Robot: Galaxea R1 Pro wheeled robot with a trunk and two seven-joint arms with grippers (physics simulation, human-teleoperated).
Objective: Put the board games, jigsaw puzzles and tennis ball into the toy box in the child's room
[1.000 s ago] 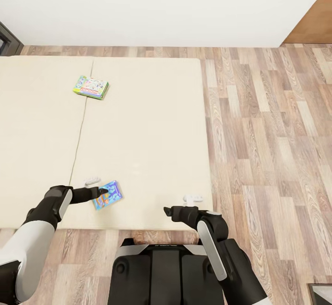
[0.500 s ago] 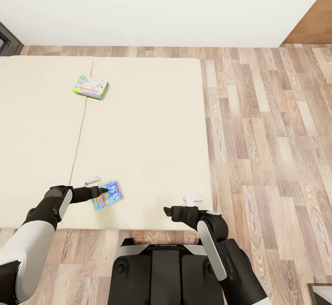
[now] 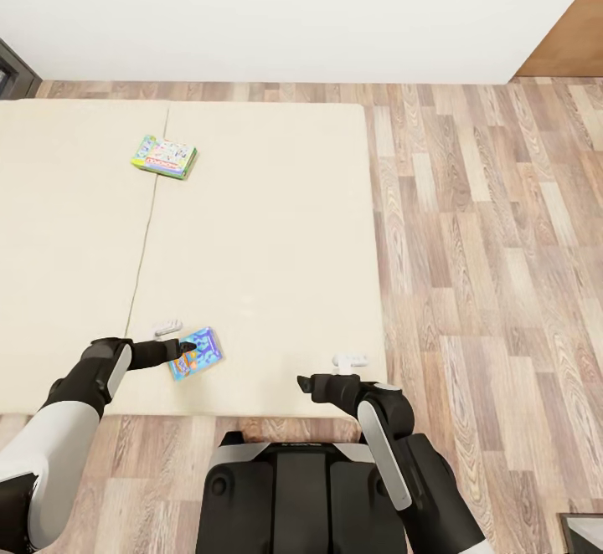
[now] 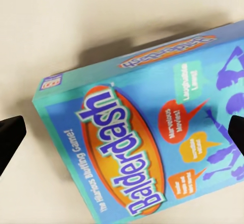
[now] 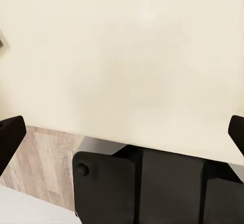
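small blue "balderdash" board game [image 4: 147, 132] flat on beige bed [image 3: 268, 228]; left gripper [image 3: 174, 335] spread wide above it, empty.

My left gripper [image 3: 177, 335] has matt black fingers. Beneath it, the blue board game [image 4: 147, 132] shows smooth printed cardboard with slight sheen. The bed [image 3: 268, 228] is matt beige cloth; beside it, woodgrain plank floor [image 3: 494, 228].

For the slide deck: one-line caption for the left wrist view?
Open left gripper poised over the blue Balderdash board game lying flat on the beige bed.
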